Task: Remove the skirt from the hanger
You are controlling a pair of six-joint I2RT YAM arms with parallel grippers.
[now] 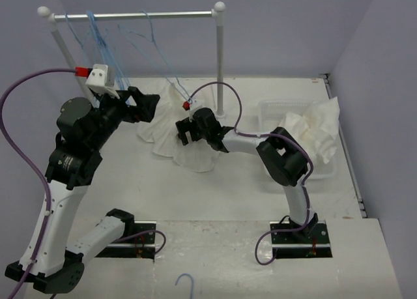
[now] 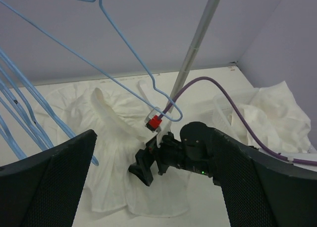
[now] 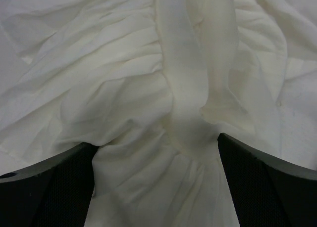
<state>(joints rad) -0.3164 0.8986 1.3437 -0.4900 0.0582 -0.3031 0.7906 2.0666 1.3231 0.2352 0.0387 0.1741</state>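
The white ruffled skirt [image 1: 171, 142] lies spread on the table below the rail. A raised fold of it [image 2: 111, 115] reaches up toward the low end of the light-blue hanger [image 2: 124, 46], which hangs tilted from the rail [image 1: 171, 68]. I cannot tell whether the fold still hangs on the wire. My right gripper [image 1: 185, 133] is open, low over the skirt, with a ridge of the skirt [image 3: 183, 113] between its fingers [image 3: 44, 187]. My left gripper [image 1: 144, 107] is open and empty, held high to the left of the skirt, and the left wrist camera looks down on the skirt [image 2: 114, 172].
Several more blue hangers [image 1: 98, 35] hang at the left end of the silver rail [image 1: 176, 14]. Its right white post [image 1: 220, 64] stands just behind the skirt. A clear bin [image 1: 326, 169] with other white fabric pieces [image 1: 316, 133] sits at the right. One blue hanger [image 1: 186, 284] lies at the near edge.
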